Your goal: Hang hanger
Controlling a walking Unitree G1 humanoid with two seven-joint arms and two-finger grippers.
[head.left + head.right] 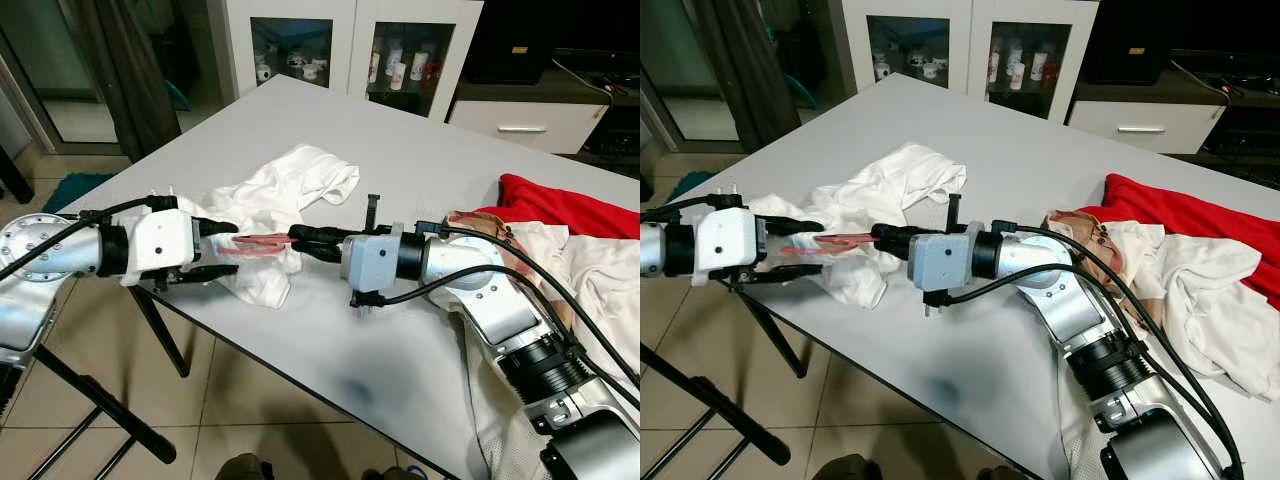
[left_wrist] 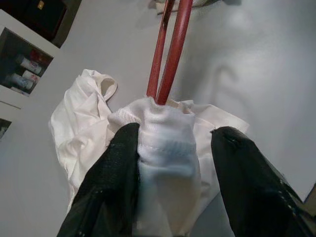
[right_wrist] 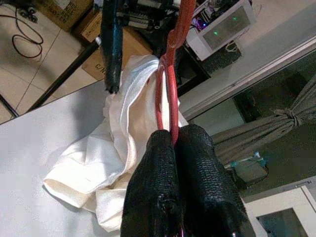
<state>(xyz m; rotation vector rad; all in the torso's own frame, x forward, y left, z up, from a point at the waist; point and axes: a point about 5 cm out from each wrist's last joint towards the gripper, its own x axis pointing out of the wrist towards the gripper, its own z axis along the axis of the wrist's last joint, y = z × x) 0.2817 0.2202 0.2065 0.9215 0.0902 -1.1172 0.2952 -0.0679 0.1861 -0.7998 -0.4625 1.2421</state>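
Two grippers meet over the near left part of the grey table (image 1: 420, 160). My right gripper (image 1: 297, 238) has its fingers pressed together, pinching the thin red hanger (image 1: 262, 242) (clearest in the right wrist view). The hanger runs leftward from that grip into the white garment (image 1: 285, 190), which lies crumpled on the table. My left gripper (image 1: 222, 248) has its fingers spread, one on each side of a bunched fold of that garment. A red cloth (image 1: 560, 205) lies at the far right, beside more white laundry (image 1: 1200, 285).
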